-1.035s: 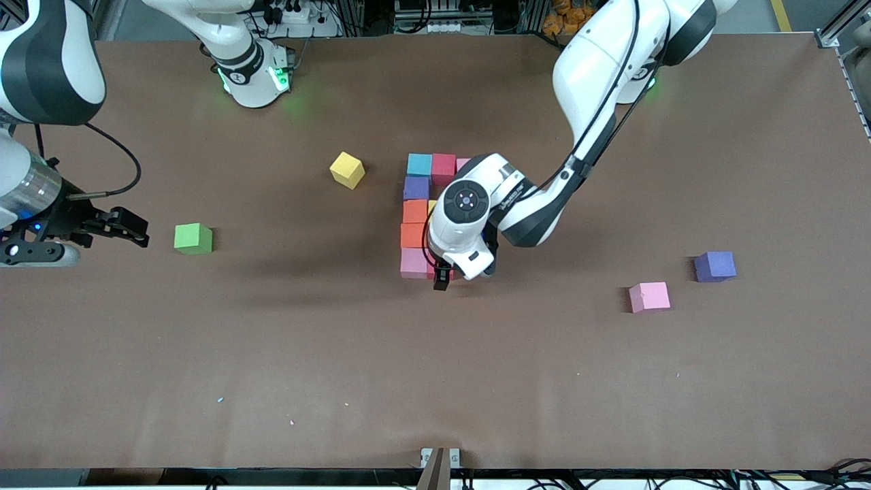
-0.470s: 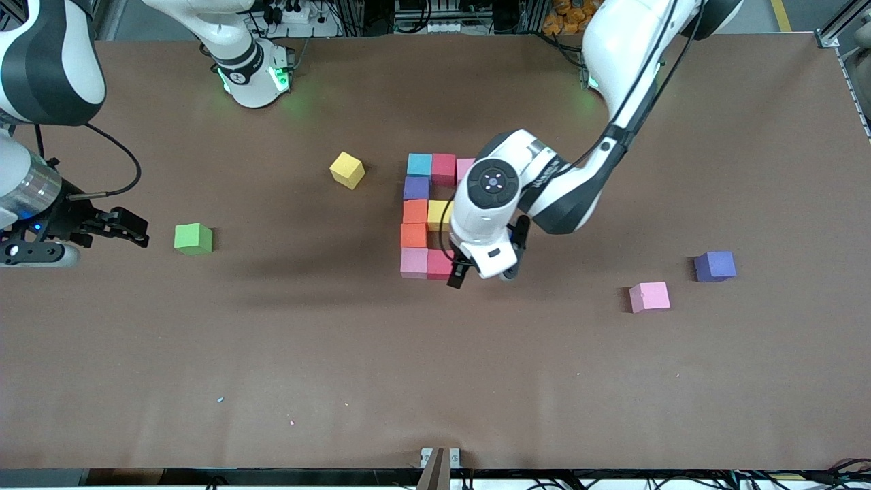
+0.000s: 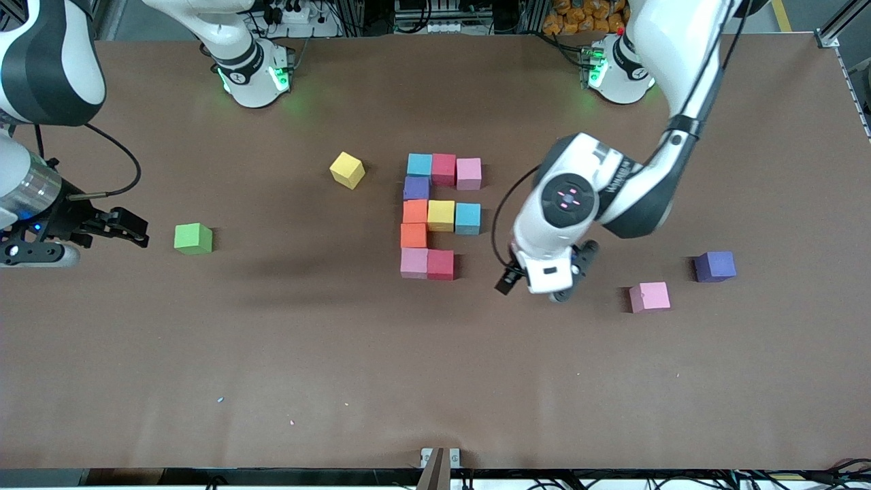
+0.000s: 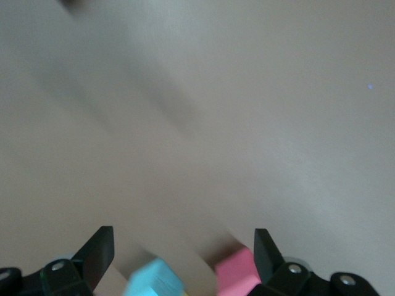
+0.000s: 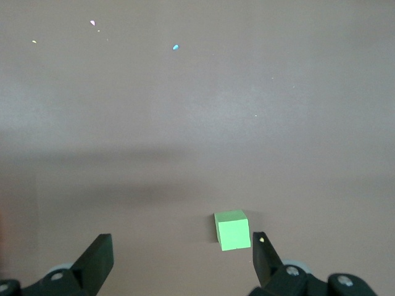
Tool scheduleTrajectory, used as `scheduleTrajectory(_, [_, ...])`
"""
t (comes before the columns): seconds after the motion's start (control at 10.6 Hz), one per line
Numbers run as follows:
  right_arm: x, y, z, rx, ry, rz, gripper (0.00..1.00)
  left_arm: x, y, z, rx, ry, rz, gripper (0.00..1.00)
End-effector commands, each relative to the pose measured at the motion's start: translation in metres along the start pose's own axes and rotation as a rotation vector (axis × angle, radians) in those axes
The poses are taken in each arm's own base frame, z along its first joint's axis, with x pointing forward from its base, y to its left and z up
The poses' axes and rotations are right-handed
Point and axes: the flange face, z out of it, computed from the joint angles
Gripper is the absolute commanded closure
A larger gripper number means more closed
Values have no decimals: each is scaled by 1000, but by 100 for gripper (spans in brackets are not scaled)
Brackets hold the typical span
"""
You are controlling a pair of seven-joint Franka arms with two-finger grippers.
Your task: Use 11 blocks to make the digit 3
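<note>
Left end effector (image 3: 537, 282) is wide open with nothing in it, up over bare desk (image 3: 435, 367). The figure (image 3: 439, 216) sits toward the right arm's end from it: ten touching blocks, with only pink (image 3: 414, 263) and red (image 3: 441, 265) in the bar nearest the camera. A loose pink block (image 3: 650, 297) lies just toward the left arm's end of it. Right end effector (image 3: 133, 230) waits, open and empty too, near the green cube (image 3: 193, 238).

Ten-block figure (image 3: 435, 216), loose pink block (image 3: 650, 297), left end effector (image 3: 537, 286) between
</note>
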Motion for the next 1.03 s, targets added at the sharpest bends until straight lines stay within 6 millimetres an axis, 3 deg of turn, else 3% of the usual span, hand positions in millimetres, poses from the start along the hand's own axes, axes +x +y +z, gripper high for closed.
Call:
scheduleTrajectory(0.0, [0,2,0,-17,5,-12,0,63,-43,-15,50,-15,178,0])
scheduleTrajectory(0.19, [0,2,0,-17,5,-12,0,119,-68,-9,65,-39,234,0])
scheduleTrajectory(0.28, [0,2,0,-17,5,-12,0,147,-83,7,92,-33,256,0])
scheduleTrajectory(0.38, [0,2,0,-17,5,-12,0,163,-94,19,115,-18,302,0])
scheduleTrajectory(0.56, [0,3,0,-18,4,-10,0,172,-100,38,144,11,384,0])
scheduleTrajectory(0.75, [0,3,0,-18,4,-10,0,203,-122,57,155,26,444,0])
scheduleTrajectory(0.94, [0,3,0,-16,3,-10,0,219,-134,65,133,31,478,0])
